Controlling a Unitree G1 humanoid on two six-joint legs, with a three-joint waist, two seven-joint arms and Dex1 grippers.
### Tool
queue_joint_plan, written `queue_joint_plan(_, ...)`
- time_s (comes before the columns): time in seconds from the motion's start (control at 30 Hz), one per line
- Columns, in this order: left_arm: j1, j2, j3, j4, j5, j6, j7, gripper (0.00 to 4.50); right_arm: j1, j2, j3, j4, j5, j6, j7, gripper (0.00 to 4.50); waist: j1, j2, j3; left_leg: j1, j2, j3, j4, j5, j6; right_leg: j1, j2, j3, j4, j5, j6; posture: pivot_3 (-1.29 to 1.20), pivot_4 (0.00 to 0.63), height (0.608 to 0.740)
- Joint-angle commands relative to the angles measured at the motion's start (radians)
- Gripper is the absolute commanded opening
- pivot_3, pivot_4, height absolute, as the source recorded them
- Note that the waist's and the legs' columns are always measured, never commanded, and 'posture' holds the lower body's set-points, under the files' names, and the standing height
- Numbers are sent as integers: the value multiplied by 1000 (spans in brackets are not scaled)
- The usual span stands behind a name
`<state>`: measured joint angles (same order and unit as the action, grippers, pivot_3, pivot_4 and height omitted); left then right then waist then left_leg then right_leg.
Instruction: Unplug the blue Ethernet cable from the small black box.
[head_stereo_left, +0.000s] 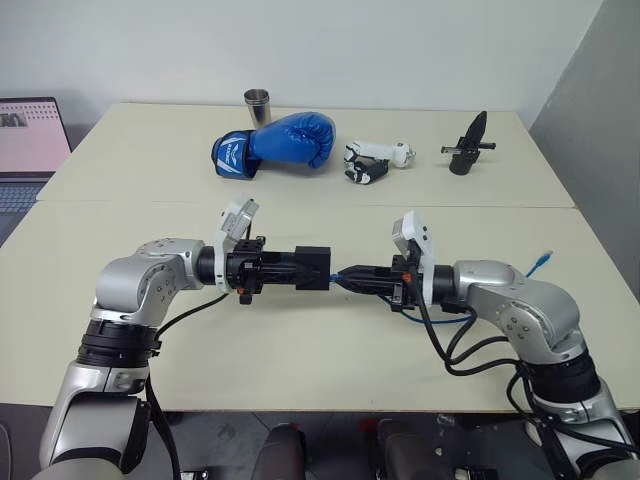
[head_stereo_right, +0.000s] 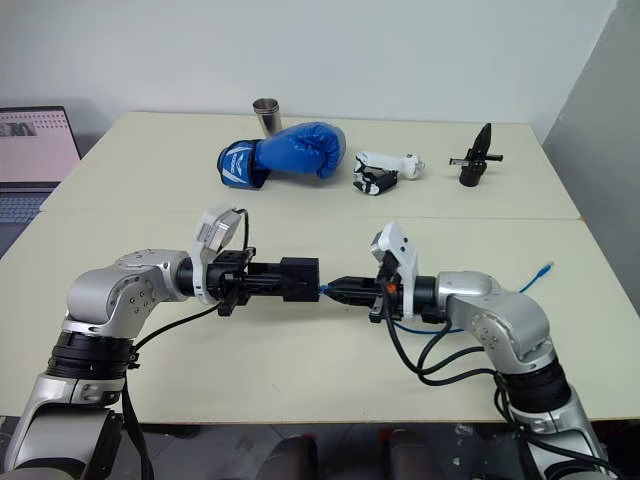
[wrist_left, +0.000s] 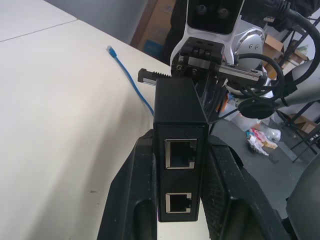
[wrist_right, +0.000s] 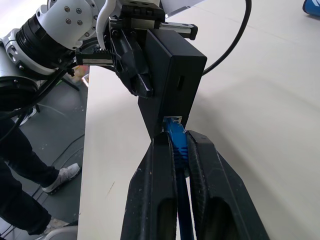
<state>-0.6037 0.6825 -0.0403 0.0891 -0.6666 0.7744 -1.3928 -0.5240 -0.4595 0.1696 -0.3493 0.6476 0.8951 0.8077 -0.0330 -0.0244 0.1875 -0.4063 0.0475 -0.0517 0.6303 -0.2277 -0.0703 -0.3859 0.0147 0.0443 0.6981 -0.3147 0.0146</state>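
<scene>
Left gripper (head_stereo_left: 300, 268) jaws clamped tight on the box (head_stereo_left: 313, 267), one black finger on each flat side. Right gripper (wrist_right: 176, 150) jaws squeezed on the cable (wrist_right: 176, 136), right at its plug. Plug still in the box's port. Box held up over the worktop (head_stereo_left: 300, 360), between the two grippers, cable end touching it. Rest of the cable trailing back under the right arm, far plug (head_stereo_left: 541, 262) lying flat near the worktop's right edge. Box small, matte black, boxy, with two square ports on its other edge. Cable thin and bright blue.
</scene>
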Motion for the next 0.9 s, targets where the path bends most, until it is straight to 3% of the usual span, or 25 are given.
queue_joint_plan(0.03,-22,7,20,-19,-11,-9,-6,767,-5,-20,6,-18,1,-6,20,56,0,0,0,0,0,0,0,0,0,0,0,0,0,0,0,0,150,740)
queue_joint_plan(0.17,-21,4,21,-25,-19,1,-9,767,-8,-14,-20,-21,44,11,28,56,0,0,0,0,0,0,0,0,0,0,0,0,0,0,0,0,150,740)
queue_joint_plan(0.23,-21,4,17,-27,-21,6,-15,767,-4,-21,-22,-23,52,16,39,757,0,0,0,0,0,0,0,0,0,0,0,0,0,0,0,0,150,740)
queue_joint_plan(0.4,-20,2,7,-24,-17,4,-25,767,12,-46,-31,-39,86,44,55,1795,0,0,0,-1,0,0,0,0,0,0,0,0,0,0,0,0,150,740)
queue_joint_plan(0.9,-33,-15,-5,-15,-15,8,-36,767,8,20,-77,3,129,82,-22,1817,0,0,0,-2,0,0,0,0,0,-1,0,0,0,0,0,0,150,740)
